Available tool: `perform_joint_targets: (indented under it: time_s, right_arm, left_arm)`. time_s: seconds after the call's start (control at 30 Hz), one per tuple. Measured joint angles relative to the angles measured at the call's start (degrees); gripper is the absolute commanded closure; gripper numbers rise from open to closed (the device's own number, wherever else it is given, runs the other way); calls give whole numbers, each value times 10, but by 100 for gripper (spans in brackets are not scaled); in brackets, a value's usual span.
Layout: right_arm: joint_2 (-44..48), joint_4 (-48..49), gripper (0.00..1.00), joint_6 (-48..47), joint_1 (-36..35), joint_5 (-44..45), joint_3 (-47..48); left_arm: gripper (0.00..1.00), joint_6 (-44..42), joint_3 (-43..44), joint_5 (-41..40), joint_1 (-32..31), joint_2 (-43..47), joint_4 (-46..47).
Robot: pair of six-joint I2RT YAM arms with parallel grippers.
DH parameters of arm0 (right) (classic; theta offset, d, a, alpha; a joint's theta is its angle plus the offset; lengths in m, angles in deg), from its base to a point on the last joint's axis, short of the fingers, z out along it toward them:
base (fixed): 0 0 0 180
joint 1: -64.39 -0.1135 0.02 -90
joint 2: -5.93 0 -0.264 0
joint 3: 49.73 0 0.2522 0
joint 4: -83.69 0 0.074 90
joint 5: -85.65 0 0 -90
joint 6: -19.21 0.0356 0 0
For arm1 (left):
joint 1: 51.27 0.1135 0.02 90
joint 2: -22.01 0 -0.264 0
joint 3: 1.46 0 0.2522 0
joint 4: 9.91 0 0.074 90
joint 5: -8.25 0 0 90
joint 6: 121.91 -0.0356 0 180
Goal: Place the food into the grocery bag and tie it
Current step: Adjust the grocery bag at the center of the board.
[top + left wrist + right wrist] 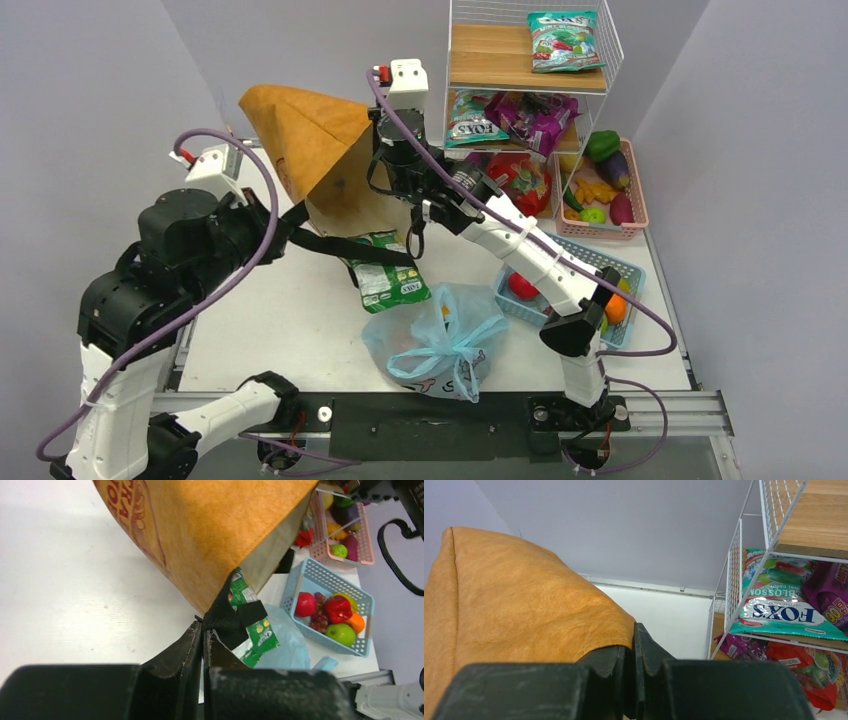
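Observation:
The light blue grocery bag lies on the table at the near middle, its handles knotted on top; it also shows in the left wrist view. Its contents show faintly; something orange-yellow is visible near the knot. Loose fruit lies in a blue basket. My left gripper is shut on a black strap of a tan-orange tote. My right gripper is shut on the tote's rim. Both hold the tote tilted above the far table.
A green snack packet lies under the tote's mouth, beside the blue bag. A pink basket of vegetables stands at the far right. A wire shelf with snack packs stands at the back. The left of the table is bare white.

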Motion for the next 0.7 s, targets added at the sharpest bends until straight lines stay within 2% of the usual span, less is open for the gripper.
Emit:
perform_joint_targets:
  time_s: [0.1,0.17,0.2,0.27,0.37,0.47,0.7]
  right_arm:
    - [12,55,100,-19,-15,30,-32]
    - [30,85,100,-37,-32,54,-74]
    - [37,96,100,-44,-42,67,-90]
    - [38,103,100,-54,-58,88,-98]
    - [37,99,100,-54,-70,107,-99]
    - [38,106,100,-38,-68,105,-118]
    - [26,73,100,-7,-59,49,-149]
  left_arm:
    - [100,-9,48,-44,1,-20,-35]
    - [75,-4,58,-104,3,-31,-67]
    - [48,2,54,-134,8,-35,-85]
    - [29,10,29,-175,27,-33,-110]
    - [26,19,-24,-187,59,-22,-119]
    - [26,18,-61,-160,70,2,-104]
    - [25,11,-193,-21,73,83,26]
